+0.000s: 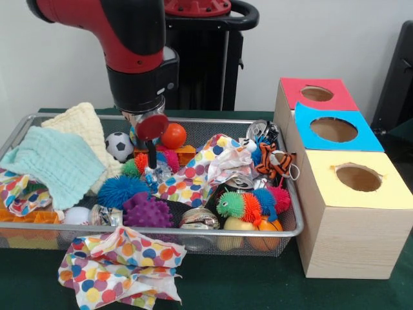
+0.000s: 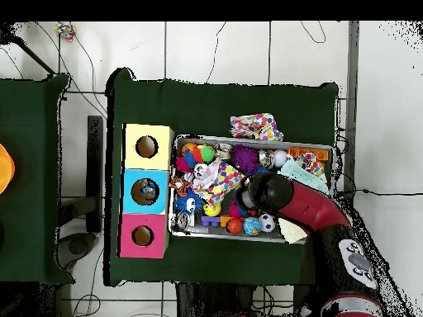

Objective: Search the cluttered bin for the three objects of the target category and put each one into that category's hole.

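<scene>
The silver wire-mesh bin [image 1: 161, 227] takes up the left and middle of the table and is full of toys, cans and cloths. It also shows in the overhead view [image 2: 248, 138]. The blue-topped wooden box [image 1: 368, 139] stands to its right between a red-topped and a yellow-topped box, and its round hole [image 1: 334, 129] is uncovered. The hole also shows in the overhead view [image 2: 145, 191]. My gripper [image 1: 151, 172] reaches down into the bin's middle, just above a crumpled silver-and-blue thing and next to a polka-dot cloth [image 1: 201, 173]. In the overhead view the arm [image 2: 285, 198] hides it.
In the bin: a soccer ball [image 1: 119, 145], an orange ball [image 1: 173, 135], a purple spiky ball [image 1: 147, 210], a tiger toy [image 1: 276, 163], a spiky caterpillar [image 1: 248, 204], cans [image 1: 199, 218], a teal cloth [image 1: 55, 165]. Another polka-dot cloth [image 1: 119, 268] lies before the bin.
</scene>
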Available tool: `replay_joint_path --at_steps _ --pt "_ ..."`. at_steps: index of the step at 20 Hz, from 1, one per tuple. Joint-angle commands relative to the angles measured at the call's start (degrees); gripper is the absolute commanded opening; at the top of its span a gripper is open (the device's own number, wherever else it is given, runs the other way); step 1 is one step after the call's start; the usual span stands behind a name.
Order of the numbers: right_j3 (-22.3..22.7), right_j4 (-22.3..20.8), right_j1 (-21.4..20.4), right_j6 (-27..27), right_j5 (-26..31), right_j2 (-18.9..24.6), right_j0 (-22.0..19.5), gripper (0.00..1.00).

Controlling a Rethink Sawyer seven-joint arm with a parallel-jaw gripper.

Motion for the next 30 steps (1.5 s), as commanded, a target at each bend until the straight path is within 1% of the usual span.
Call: replay_joint_path --at_steps 1,4,9,11,12,17,21,22,26,30 --pt "-3.9 3.0 4.0 7.5 -3.2 2.8 1.1 1.0" --pt "-4.2 3.8 5.2 8.3 -3.7 2.9 1.4 1.0" --pt "-5.0 3.8 6.7 8.1 -5.4 2.3 1.6 1.0" --pt "-5.9 3.1 7.7 7.8 -5.6 1.3 2.2 1.0" --pt "-6.6 2.6 9.0 7.7 -6.4 0.8 2.6 1.0" --pt "-8.3 1.1 11.5 6.7 -8.0 -0.7 2.8 1.0" --pt "-9.4 0.3 12.4 6.2 -7.5 -2.1 3.6 1.0" --pt "-9.6 0.1 12.4 6.2 -7.1 -2.6 4.3 1.0" --pt "-10.9 0.4 13.2 6.2 -5.6 -3.4 5.8 1.0" --pt "-13.0 1.0 14.4 5.5 -4.2 -3.6 5.9 1.0"
